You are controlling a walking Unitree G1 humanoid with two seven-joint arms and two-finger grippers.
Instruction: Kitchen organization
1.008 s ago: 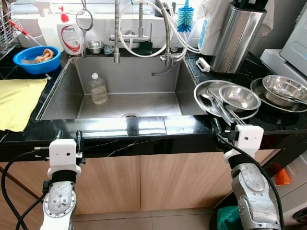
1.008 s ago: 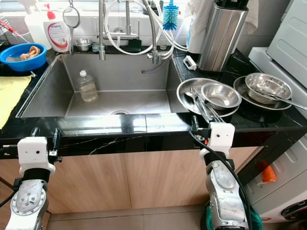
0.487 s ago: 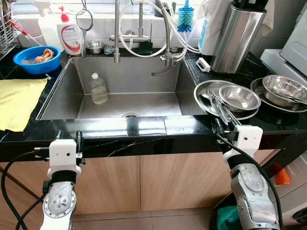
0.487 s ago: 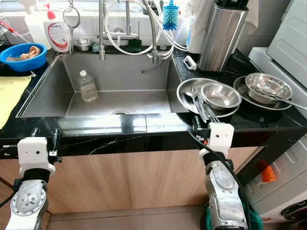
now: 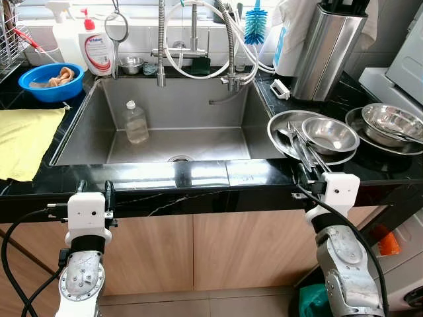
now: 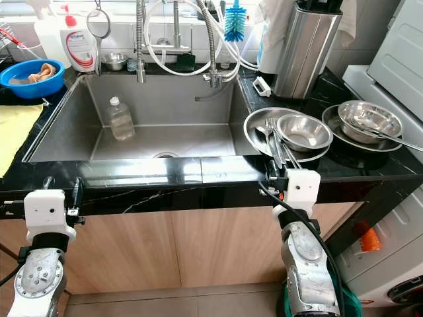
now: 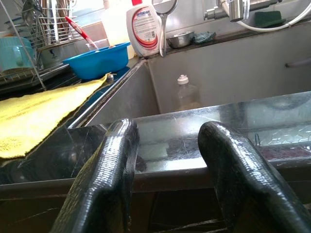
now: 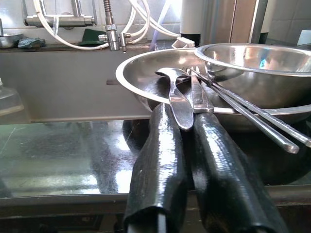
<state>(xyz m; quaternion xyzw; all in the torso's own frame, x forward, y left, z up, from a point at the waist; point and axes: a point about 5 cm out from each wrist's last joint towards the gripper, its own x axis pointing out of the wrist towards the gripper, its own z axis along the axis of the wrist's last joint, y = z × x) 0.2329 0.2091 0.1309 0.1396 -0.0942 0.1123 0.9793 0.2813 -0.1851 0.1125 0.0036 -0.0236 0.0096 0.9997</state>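
1. Jaws of the right gripper (image 8: 187, 131) are closed around the cutlery (image 6: 272, 140) handles.
2. Left gripper (image 7: 170, 160) jaws are held apart before the sink (image 5: 178, 112).
3. Organization is judged barely begun: bowls (image 5: 330, 134) remain on the surface (image 5: 198, 175).

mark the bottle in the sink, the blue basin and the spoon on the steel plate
bottle (image 5: 136, 125), left eye view, on its clear body.
blue basin (image 5: 32, 88), left eye view, on its front outer wall.
spoon (image 8: 178, 99), right wrist view, on its handle, between the tips of the right fingers.
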